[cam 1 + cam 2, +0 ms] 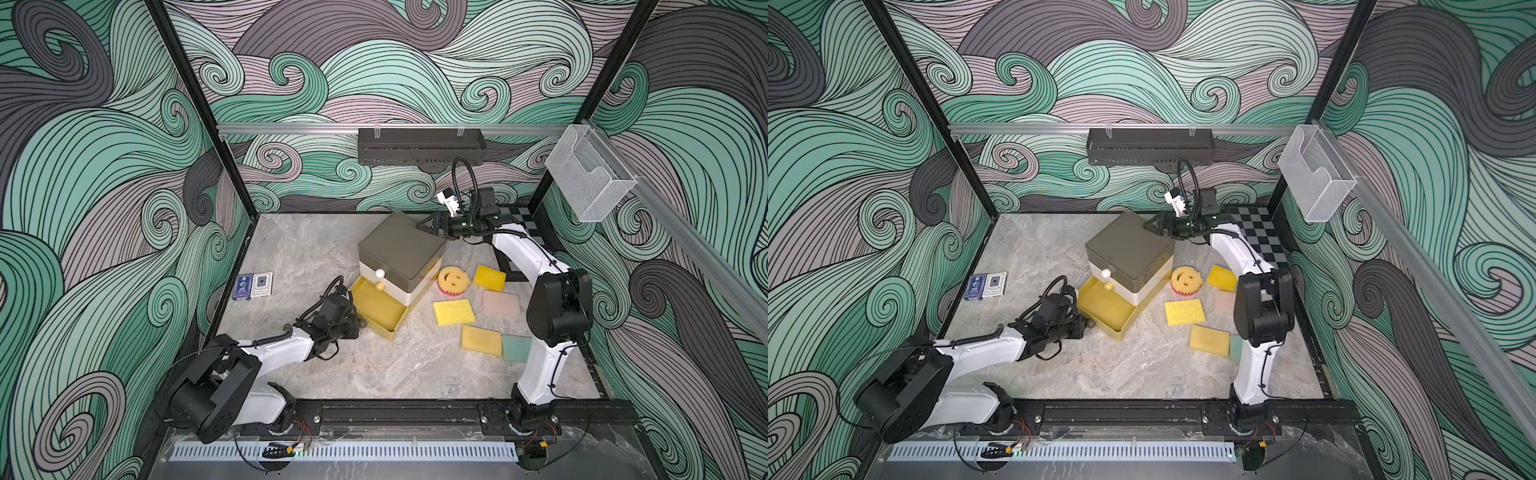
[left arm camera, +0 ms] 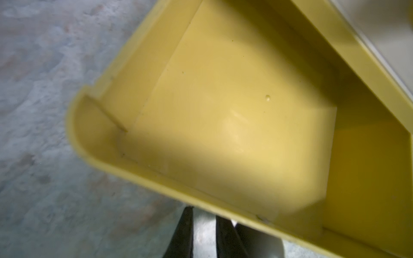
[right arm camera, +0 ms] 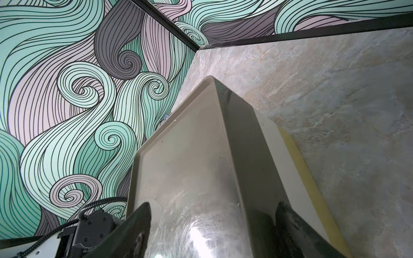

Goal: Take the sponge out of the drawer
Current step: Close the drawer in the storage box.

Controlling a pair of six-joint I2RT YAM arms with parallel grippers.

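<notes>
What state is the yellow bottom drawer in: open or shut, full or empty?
Open and empty. The yellow drawer sticks out from the drawer unit; the left wrist view shows its visible floor bare.

A small drawer unit with a grey-brown top stands on the marbled grey surface. Its yellow bottom drawer is pulled out, its floor in view. The left end effector sits at the drawer's front, right at a dark round knob. The right end effector is at the unit's rear top corner, jaws spread.

Beside the unit lie several sponges:
- a round yellow smiley-face sponge
- a yellow block sponge
- a pink rectangular sponge
- a bright yellow flat sponge
- a pale yellow thick sponge
- a teal sponge, touching the pale yellow one

Two card boxes lie well apart from the sponges, on the unit's other side.
</notes>
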